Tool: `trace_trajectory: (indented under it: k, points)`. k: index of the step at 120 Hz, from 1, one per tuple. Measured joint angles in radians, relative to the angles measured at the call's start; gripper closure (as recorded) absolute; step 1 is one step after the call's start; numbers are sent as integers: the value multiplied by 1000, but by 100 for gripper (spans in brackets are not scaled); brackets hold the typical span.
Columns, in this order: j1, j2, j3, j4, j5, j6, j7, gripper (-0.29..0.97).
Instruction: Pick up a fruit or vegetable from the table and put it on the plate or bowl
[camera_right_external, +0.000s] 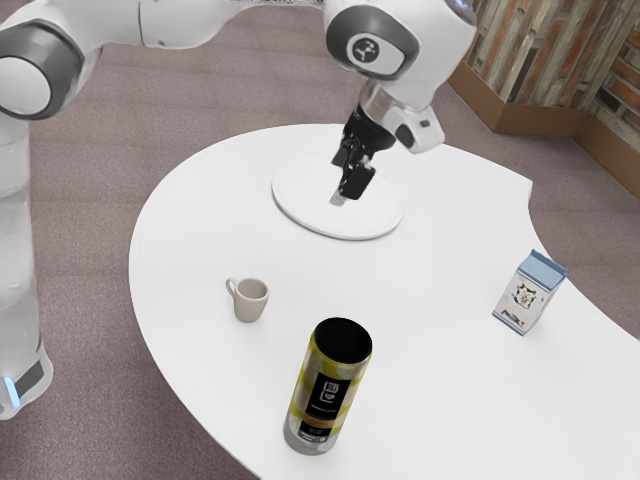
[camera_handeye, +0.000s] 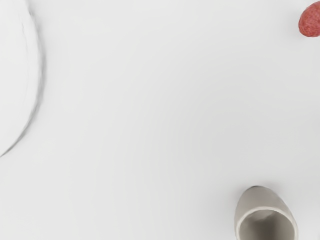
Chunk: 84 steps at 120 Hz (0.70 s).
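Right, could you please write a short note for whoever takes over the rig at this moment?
The gripper hangs over the plate in the exterior view; whether it is open is unclear.
The red fruit lies on the table, off the plate and apart from the cup.
Done: nothing placed yet.
Left: grasp the red fruit and set it on the plate.

No words or numbers legible anywhere.
- Can (camera_right_external: 327, 395): black label (camera_right_external: 325, 390) with a small white emblem and print beneath, too small to read.
- Carton (camera_right_external: 528, 292): cow drawing on its white face, lettering unreadable.
- Arm's joint cap (camera_right_external: 362, 48): pale curved logo mark, no letters.
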<state>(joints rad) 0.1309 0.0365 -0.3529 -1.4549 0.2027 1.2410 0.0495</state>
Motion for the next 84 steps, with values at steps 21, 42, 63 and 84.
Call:
trace_trajectory:
  k: [21,42,63,84]
  points:
    - [-89,-7,22,17,-34,159,18,0]
    - [-63,-10,20,38,-3,187,33,0]
    - [-109,56,103,60,-5,208,60,0]
    - [-373,52,418,-8,-79,267,92,0]
